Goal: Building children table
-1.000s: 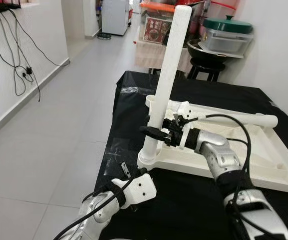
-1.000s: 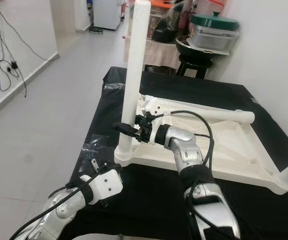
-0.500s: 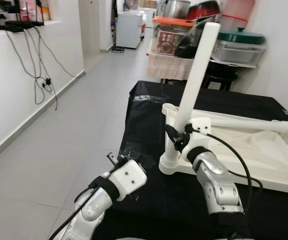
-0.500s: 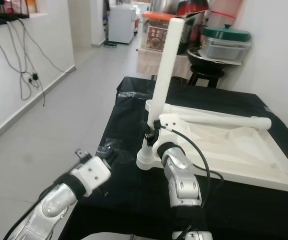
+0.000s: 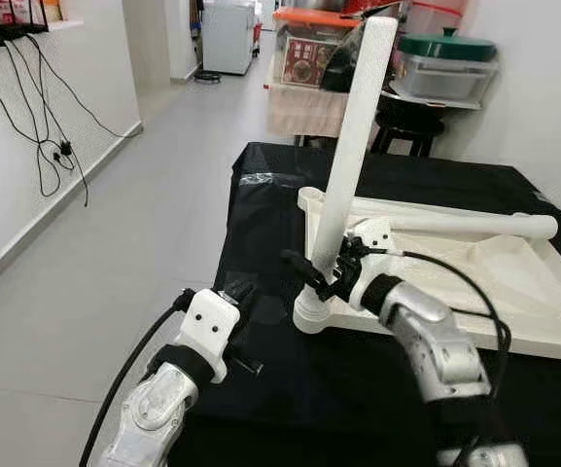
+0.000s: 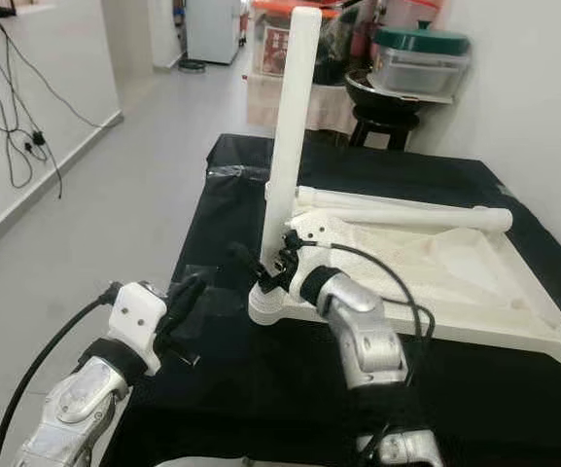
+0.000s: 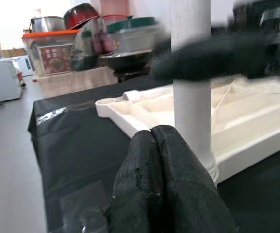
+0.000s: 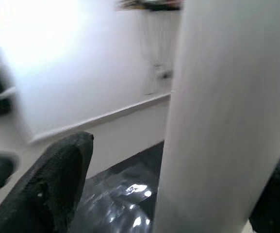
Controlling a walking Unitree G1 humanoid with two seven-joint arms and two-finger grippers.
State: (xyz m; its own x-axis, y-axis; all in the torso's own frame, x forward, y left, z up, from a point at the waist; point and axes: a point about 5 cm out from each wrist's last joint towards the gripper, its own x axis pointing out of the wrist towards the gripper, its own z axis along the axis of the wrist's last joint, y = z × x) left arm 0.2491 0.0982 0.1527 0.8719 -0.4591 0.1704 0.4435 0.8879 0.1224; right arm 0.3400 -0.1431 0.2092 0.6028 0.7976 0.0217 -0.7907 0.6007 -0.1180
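Observation:
A white children's table top [image 5: 513, 292] lies upside down on a black cloth. One white leg [image 5: 353, 126] stands upright in its near left corner socket. A second leg [image 5: 474, 226] lies along the far edge. My right gripper [image 5: 314, 270] is open, its fingers astride the lower part of the upright leg. In the right wrist view the leg [image 8: 222, 121] passes between them, with a gap to one finger [image 8: 57, 184]. My left gripper [image 5: 239, 292] is shut on nothing, low and left of the leg's base, pointing at the leg [image 7: 190, 97].
The black-covered table [image 5: 261, 195] has its left edge beside open grey floor [image 5: 115, 224]. A taped clear patch [image 5: 261, 179] lies on the cloth. Behind the table stand a stool with a black wok [image 5: 406, 107] and stacked containers [image 5: 445, 68]. Cables hang on the left wall [image 5: 37, 136].
The head view has shifted. My left gripper has come up and away from the base of the upright leg. My right gripper stays at the leg's lower part.

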